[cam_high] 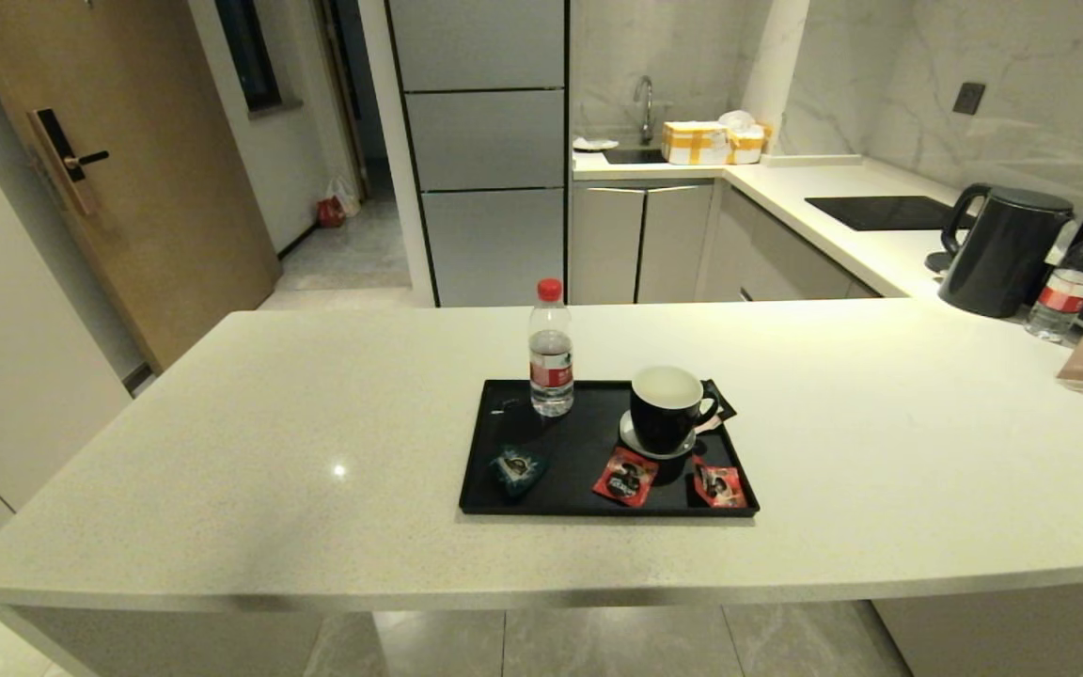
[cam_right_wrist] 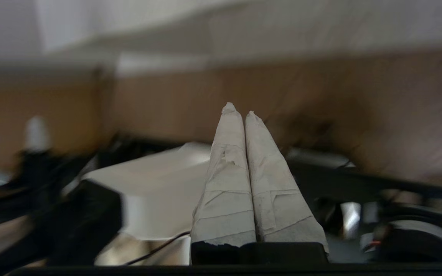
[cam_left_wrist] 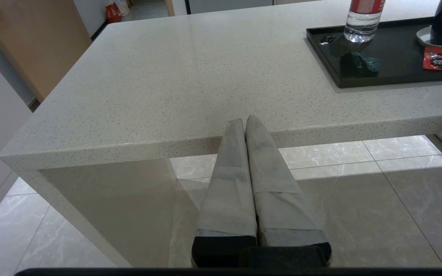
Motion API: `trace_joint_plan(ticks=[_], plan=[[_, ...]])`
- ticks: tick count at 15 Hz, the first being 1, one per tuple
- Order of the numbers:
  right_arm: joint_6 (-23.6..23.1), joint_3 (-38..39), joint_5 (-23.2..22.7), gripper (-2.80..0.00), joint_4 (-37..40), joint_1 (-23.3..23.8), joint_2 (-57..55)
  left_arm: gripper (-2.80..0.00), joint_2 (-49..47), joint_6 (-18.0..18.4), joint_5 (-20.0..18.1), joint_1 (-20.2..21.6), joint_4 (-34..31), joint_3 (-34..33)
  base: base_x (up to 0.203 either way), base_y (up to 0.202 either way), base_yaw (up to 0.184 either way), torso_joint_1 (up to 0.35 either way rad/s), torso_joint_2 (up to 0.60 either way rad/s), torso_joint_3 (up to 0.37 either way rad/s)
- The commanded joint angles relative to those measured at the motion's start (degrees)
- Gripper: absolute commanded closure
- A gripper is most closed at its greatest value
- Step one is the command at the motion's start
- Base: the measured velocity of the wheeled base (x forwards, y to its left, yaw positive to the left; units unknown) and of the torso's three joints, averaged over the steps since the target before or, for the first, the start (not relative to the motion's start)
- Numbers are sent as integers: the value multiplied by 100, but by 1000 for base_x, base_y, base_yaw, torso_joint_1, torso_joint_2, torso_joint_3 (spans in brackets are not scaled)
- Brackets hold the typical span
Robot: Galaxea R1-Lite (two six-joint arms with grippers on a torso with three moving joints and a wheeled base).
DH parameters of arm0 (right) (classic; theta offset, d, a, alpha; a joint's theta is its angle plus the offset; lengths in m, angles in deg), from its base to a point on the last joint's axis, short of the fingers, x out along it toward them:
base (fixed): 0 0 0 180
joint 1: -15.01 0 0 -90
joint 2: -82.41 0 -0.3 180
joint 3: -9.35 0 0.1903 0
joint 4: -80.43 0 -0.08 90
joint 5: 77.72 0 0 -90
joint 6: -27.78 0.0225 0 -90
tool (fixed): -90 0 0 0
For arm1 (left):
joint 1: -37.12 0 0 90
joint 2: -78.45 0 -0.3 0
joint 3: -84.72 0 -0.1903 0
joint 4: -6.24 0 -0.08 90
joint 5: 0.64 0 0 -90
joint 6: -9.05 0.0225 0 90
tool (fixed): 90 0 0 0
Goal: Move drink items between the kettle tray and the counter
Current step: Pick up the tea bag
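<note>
The glossy black handled mug [cam_high: 666, 408] on the flat black rimmed tray [cam_high: 504, 504] could tip against 2 red foil sachets [cam_high: 625, 477] beside it. Left pincer [cam_left_wrist: 245, 120], below the pale speckled counter [cam_high: 316, 423] edge, and right pincer [cam_right_wrist: 237, 109] are closed, empty.

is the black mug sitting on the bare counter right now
No, the black mug stands on a small white saucer inside the black tray, not on the counter.
</note>
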Motion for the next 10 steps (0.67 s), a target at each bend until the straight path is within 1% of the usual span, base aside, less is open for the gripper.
trace_joint_plan(ticks=[1, 2, 4, 5, 6, 7, 8, 9, 10], plan=[[36, -39, -448, 0, -77, -97, -1436, 0, 2, 2, -9, 0, 0, 0, 0, 0, 0, 0, 0, 0], [66, -56, -629, 0, -333, -209, -1906, 0, 2, 2, -6, 0, 0, 0, 0, 0, 0, 0, 0, 0], [106, -94, -812, 0, -954, -458, -2619, 0, 2, 2, -10, 0, 0, 0, 0, 0, 0, 0, 0, 0], [121, -143, -807, 0, -1274, -546, -2992, 0, 2, 2, -1, 0, 0, 0, 0, 0, 0, 0, 0, 0], [138, -215, -697, 0, -1579, -608, -3361, 0, 2, 2, -1, 0, 0, 0, 0, 0, 0, 0, 0, 0], [148, -307, -467, 0, -1891, -688, -3705, 0, 2, 2, -1, 0, 0, 0, 0, 0, 0, 0, 0, 0], [145, -375, -135, 0, -2235, -792, -3967, 0, 2, 2, -1, 0, 0, 0, 0, 0, 0, 0, 0, 0], [139, -367, 279, 0, -2689, -997, -4121, 0, 2, 2, -5, 0, 0, 0, 0, 0, 0, 0, 0, 0], [160, -231, 545, 0, -3077, -1130, -4179, 0, 2, 2, -1, 0, 0, 0, 0, 0, 0, 0, 0, 0]])
